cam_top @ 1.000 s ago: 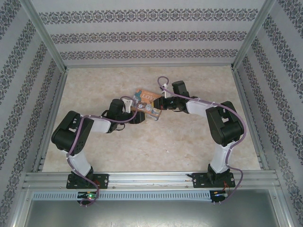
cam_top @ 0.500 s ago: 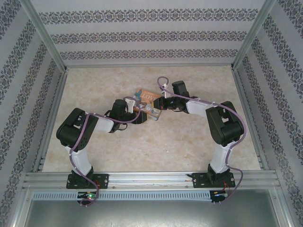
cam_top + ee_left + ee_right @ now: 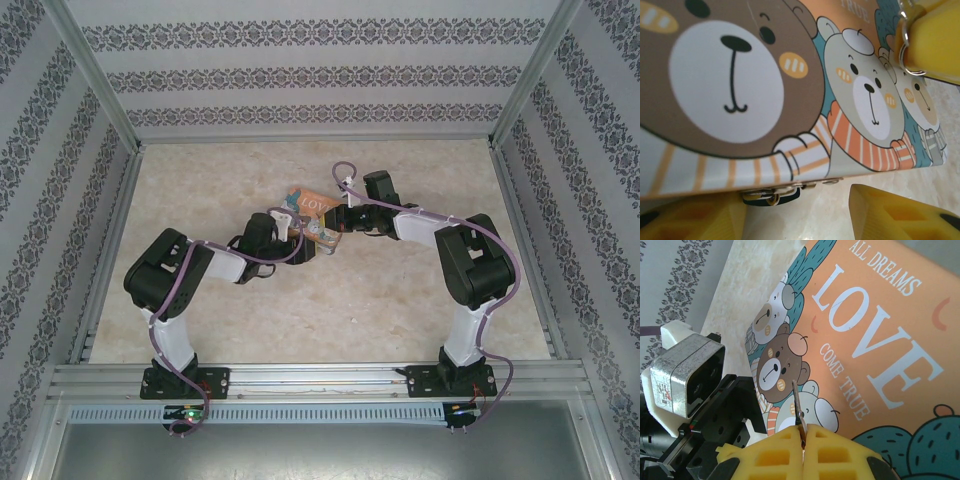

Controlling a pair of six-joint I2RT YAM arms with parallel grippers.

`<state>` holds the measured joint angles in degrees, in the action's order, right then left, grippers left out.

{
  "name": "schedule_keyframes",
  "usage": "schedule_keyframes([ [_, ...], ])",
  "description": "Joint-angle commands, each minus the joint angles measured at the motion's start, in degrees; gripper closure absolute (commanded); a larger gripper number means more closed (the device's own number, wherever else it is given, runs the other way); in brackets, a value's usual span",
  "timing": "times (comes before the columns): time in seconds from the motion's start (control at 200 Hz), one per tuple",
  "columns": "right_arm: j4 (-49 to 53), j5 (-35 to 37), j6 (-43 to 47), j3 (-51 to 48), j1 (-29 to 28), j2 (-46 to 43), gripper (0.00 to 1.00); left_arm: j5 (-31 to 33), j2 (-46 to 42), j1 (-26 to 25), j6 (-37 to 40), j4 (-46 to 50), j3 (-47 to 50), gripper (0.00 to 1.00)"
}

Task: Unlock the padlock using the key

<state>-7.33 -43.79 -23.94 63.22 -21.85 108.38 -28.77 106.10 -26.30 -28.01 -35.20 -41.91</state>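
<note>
Up close, right gripper (image 3: pixel 804 434) pinching thin metal key (image 3: pixel 796 407), left gripper (image 3: pixel 795 212) spread wide, glossy printed box (image 3: pixel 880 340).

I'm running this from afar, and the place reads as a robot test cell in a lab. Bare aluminium posts (image 3: pixel 95 85) frame the space, and flat panels (image 3: pixel 320 75) printed with floral stripes close it on three sides. The counter (image 3: pixel 380 300) is a pale stone-look sheet set inside that frame. The left arm (image 3: pixel 170 290) and right arm (image 3: pixel 470 270) stand bolted to a slotted metal rail (image 3: pixel 320 378) at the near edge, with purple cables (image 3: pixel 158 310) looped along them.
</note>
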Motion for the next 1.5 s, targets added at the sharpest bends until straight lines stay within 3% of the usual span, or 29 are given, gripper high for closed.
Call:
schedule_keyframes([
  [0.0,4.8,2.2,1.2,-1.6,0.1,1.7,1.0,1.3,0.8,-1.6,-1.4,-3.5,-1.5,0.47],
  [0.26,4.8,2.1,1.2,-1.7,0.0,1.7,1.0,4.3,1.7,-1.7,-5.2,-3.9,-2.2,0.52],
  [0.555,4.6,1.5,1.1,-1.5,0.0,0.9,1.0,5.0,2.1,-1.6,-6.6,-3.6,-2.7,0.68],
  [0.874,-0.7,2.1,0.9,-3.5,0.0,-5.8,1.0,3.5,-1.4,-1.7,-9.4,-2.5,-2.2,0.71],
  [1.154,-2.1,7.8,7.4,-12.1,-1.2,-17.8,1.0,0.2,-5.2,-1.6,-15.1,4.0,-2.8,0.72],
  [1.494,-1.5,18.4,15.6,-23.9,-9.0,-27.5,1.0,-2.9,-8.4,-1.7,-21.0,9.3,-4.7,0.73],
])
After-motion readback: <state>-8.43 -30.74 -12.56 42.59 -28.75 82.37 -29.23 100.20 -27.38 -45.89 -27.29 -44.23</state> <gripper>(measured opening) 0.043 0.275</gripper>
